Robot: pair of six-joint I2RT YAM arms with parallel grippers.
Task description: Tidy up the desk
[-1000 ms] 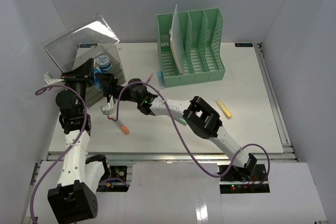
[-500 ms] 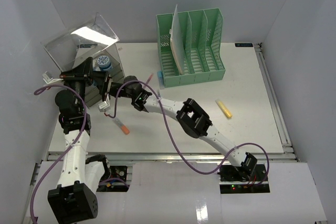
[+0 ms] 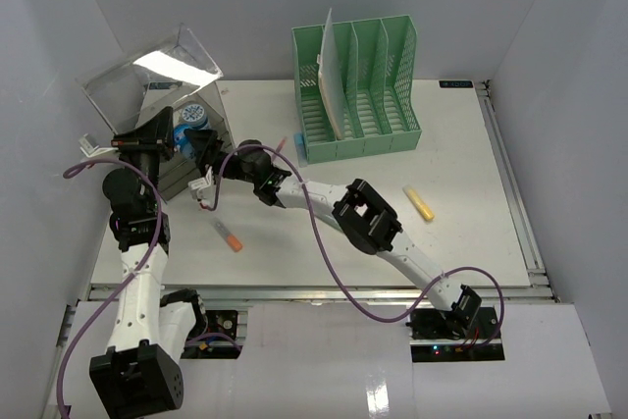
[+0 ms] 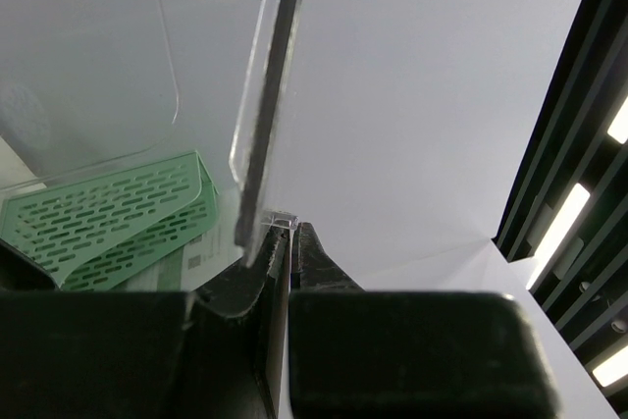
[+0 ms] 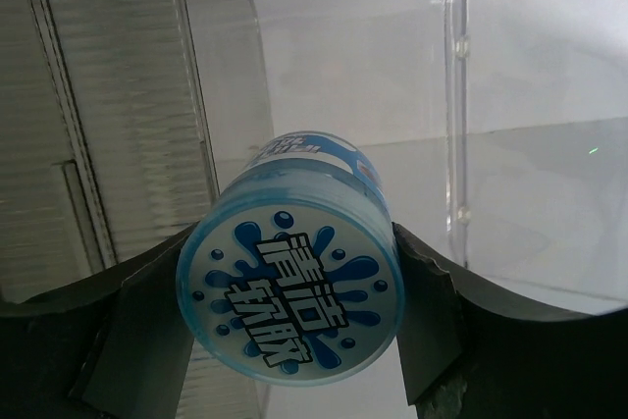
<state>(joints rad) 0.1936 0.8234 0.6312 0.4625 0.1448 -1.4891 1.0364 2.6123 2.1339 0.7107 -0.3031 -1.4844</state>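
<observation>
The white desk [image 3: 461, 233] carries a clear plastic box [image 3: 147, 95] at the far left. My left gripper [image 3: 160, 136] is shut on the tab at the edge of the box's lid [image 4: 265, 125] and holds the lid raised; the fingers [image 4: 314, 257] pinch the tab in the left wrist view. My right gripper [image 3: 199, 144] reaches into the box's opening, shut on a round blue canister [image 3: 191, 117]. In the right wrist view the canister [image 5: 291, 287] fills the gap between both fingers [image 5: 422, 321], its printed end facing the camera, with the box walls behind.
A green file rack [image 3: 358, 95] with a white sheet in its left slot stands at the back. A yellow highlighter [image 3: 421, 202] lies right of centre. An orange-capped marker [image 3: 228, 235] lies front left. A pink pen [image 3: 281, 147] lies beside the rack.
My right wrist has moved a little farther back toward the box with the canister still held. The left gripper keeps the lid raised and has barely moved.
</observation>
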